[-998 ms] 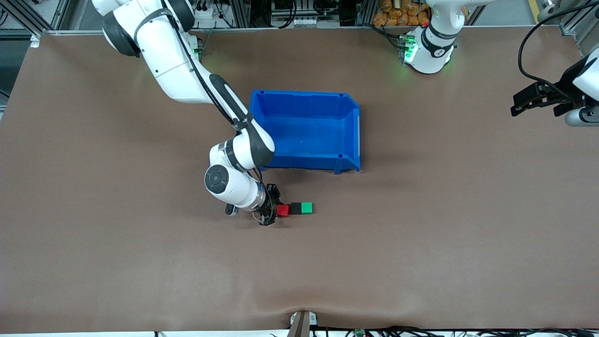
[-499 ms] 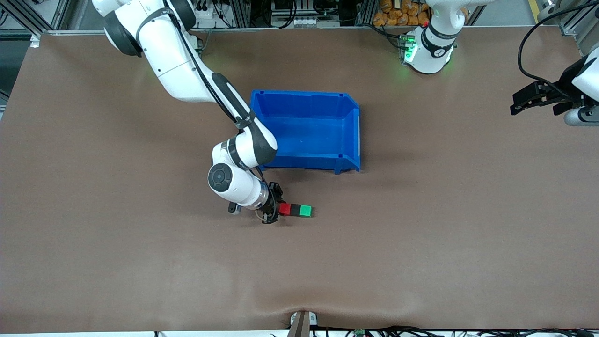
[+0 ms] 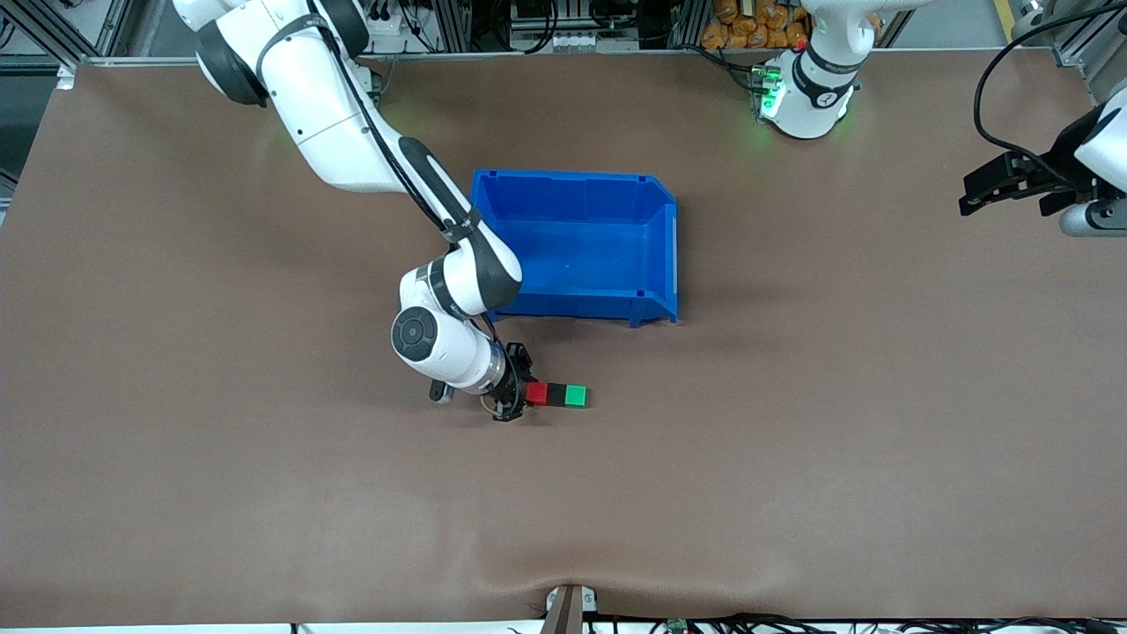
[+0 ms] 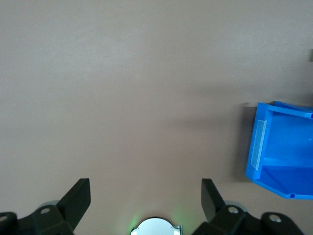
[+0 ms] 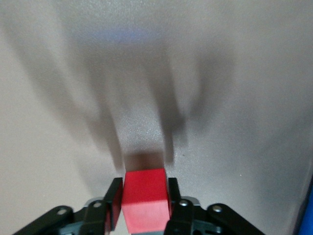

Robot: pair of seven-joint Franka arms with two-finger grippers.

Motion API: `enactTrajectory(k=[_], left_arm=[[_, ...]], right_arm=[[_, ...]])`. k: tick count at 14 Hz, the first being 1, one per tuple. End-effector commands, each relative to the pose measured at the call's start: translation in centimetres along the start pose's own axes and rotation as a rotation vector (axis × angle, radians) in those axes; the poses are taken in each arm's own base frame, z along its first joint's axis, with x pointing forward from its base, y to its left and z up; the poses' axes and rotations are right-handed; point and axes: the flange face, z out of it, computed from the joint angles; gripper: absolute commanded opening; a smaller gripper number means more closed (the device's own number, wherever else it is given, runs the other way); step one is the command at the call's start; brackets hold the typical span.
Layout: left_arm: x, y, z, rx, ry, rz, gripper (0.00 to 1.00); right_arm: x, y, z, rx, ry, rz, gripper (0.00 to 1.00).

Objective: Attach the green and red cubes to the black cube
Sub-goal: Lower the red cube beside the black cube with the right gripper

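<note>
The red cube [image 3: 536, 394], black cube [image 3: 555, 395] and green cube [image 3: 575, 396] lie in one touching row on the brown table, black in the middle, nearer the front camera than the blue bin. My right gripper [image 3: 526, 393] is low at the row's red end, starting to open around the red cube [image 5: 145, 188]. In the right wrist view its fingers [image 5: 113, 200] flank the cube, with the gripper [image 5: 145, 199] centred on it; the black and green cubes are hidden there. My left gripper [image 3: 963, 197] waits open over the left arm's end of the table, holding nothing [image 4: 145, 185].
The blue bin [image 3: 572, 178] stands mid-table with nothing in it, just farther from the front camera than the cubes; its corner shows in the left wrist view [image 4: 274, 147]. A small metal bracket [image 3: 568, 606] sits at the table's front edge.
The right gripper slid the red cube slightly sideways, against the black cube. The left arm has hardly moved.
</note>
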Motion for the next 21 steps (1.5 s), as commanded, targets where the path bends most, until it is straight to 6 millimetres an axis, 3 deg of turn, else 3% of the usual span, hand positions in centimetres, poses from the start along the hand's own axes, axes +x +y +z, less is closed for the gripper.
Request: enactTrajectory(k=[1,3,5,21], left_arm=[[-0.6,-0.1,-0.4,-0.006,-0.003,0.001,1.00],[-0.6,-0.1,-0.3,-0.006,-0.003,0.001,1.00],[-0.6,0.0,-0.3,-0.006,-0.004,0.003,1.00],[-0.4,-0.1,-0.1,-0.007,-0.006,0.000,1.00]], right_arm=[[-0.7,-0.3,0.1,0.013,-0.007,0.003,0.62],[-0.7,-0.3,0.1,0.016,0.006,-0.013,0.87],[-0.7,-0.3,0.1,0.020,0.022,-0.027,0.97],[-0.9,-1.3,-2.4,0.026,0.013,-0.029,1.00]])
